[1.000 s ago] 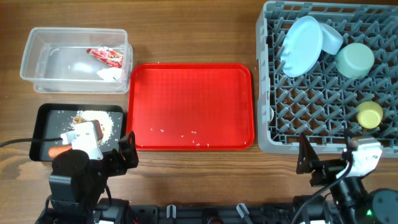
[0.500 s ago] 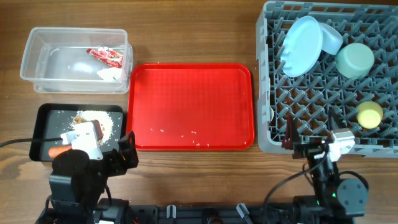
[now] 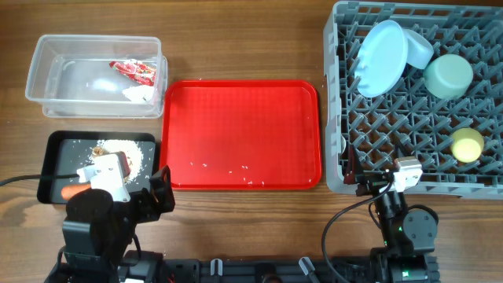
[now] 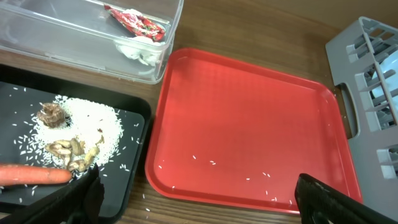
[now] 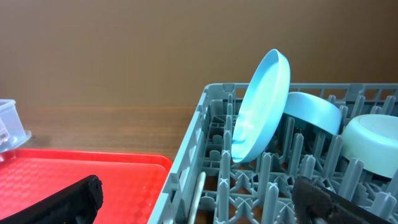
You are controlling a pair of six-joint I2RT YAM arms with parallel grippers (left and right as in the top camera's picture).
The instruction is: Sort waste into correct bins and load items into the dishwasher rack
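Overhead: right gripper [image 3: 354, 174], spread wide and empty, is swinging leftward past the rack [image 3: 409, 126] front; loading is looking done.

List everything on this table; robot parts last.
clear plastic rectangular tub: one, clear, far left
red printed snack wrapper: one, red, in tub
crumpled white tissue: one, white, in tub
shallow black rectangular tray: one, black, near left
small orange carrot: one, orange, black tray
white rice: heap, white, black tray
brownish food scraps: two, brown, on rice
flat red serving tray: one, red, centre
grey pegged dishwasher rack: one, grey, right
light blue plate: one, blue, on edge in rack
light blue bowl: one, blue, beside plate
pale green bowl: one, green, in rack
yellow-green cup: one, yellow-green, in rack
left gripper: black, open, by black tray
right gripper: black, open, at rack's near edge
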